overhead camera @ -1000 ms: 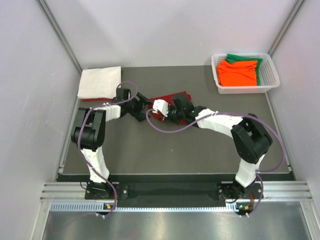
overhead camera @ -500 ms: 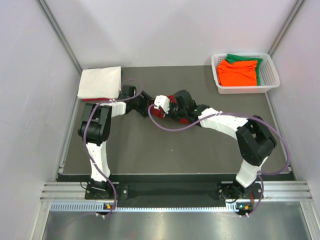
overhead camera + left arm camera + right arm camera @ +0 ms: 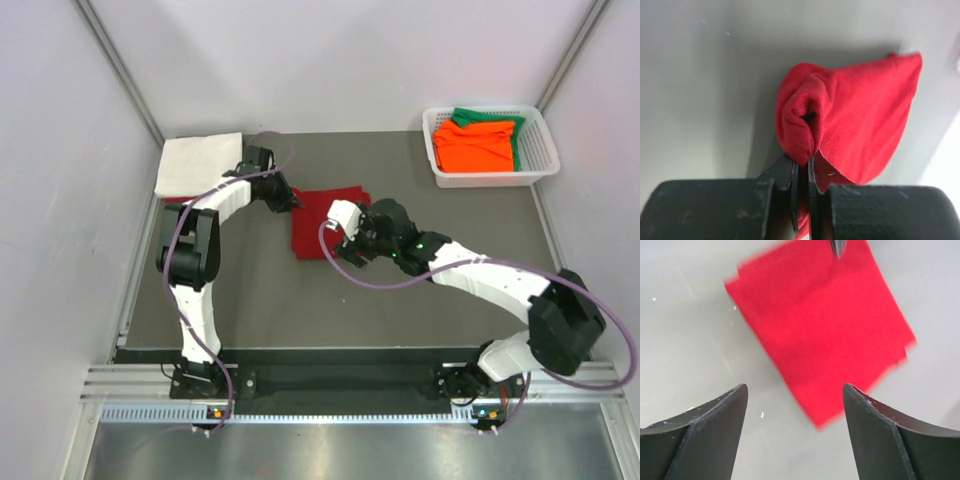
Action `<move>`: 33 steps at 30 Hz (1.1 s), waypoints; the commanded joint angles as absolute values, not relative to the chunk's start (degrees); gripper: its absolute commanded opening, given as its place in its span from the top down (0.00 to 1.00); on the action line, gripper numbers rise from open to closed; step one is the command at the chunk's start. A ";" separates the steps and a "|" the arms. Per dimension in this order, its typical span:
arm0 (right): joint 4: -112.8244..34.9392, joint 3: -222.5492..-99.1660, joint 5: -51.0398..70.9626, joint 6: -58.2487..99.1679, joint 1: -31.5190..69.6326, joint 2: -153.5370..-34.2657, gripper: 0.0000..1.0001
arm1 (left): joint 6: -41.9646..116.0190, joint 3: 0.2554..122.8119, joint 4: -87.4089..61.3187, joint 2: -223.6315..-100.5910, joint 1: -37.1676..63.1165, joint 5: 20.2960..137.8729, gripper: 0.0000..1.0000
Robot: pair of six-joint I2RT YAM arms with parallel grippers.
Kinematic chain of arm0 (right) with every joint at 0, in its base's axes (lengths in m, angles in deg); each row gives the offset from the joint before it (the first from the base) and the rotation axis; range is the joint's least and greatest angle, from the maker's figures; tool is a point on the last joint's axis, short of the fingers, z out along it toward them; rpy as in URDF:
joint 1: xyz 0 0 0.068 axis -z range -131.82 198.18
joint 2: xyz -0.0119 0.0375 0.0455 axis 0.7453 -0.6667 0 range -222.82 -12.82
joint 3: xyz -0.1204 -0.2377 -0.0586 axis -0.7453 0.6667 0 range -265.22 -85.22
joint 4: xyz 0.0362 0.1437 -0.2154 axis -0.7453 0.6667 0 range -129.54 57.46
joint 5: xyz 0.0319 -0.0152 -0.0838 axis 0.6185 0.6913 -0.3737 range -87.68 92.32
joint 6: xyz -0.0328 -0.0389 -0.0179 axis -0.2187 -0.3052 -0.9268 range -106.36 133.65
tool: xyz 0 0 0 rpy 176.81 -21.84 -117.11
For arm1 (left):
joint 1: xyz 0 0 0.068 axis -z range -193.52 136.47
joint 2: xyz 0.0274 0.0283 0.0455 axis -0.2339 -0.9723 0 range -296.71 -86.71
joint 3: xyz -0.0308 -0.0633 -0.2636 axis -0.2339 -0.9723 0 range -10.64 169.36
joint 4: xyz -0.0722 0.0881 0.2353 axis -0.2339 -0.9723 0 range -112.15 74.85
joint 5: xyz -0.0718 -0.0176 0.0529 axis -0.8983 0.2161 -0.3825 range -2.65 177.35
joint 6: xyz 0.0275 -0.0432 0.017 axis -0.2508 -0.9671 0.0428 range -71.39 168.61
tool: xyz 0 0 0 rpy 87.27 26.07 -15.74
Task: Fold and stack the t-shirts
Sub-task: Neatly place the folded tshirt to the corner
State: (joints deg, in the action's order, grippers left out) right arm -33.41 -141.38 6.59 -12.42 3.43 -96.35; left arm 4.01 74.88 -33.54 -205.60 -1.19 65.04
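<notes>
Risk: unfolding or bunching from one-corner drag toward white t-shirt (image 3: 198, 165) | left gripper (image 3: 802, 167) pinching edge of dark red t-shirt (image 3: 328, 225), folded on table (image 3: 450, 300) | right gripper (image 3: 795, 390) spread wide, hovering above it, holding nothing

A robotics lab cell: white panel walls (image 3: 340, 60), aluminium frame rails (image 3: 120, 382) (bare, industrial), dark table mat (image 3: 400, 320).

Open mat (image 3: 400, 165) separates the red t-shirt (image 3: 315, 228) from the basket (image 3: 490, 180).
</notes>
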 commanded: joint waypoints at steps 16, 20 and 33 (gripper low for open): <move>-29.87 -131.45 5.66 -3.23 3.27 -78.39 0.20 | 57.73 99.57 -56.89 -197.09 -1.92 86.20 1.00; -30.92 -129.88 5.22 -3.50 3.36 -76.55 0.18 | 64.49 103.70 -57.43 -199.64 -4.54 91.20 1.00; -29.17 -130.93 6.98 -2.70 3.36 -79.35 0.19 | 72.07 113.10 -52.15 -207.37 -7.81 93.06 1.00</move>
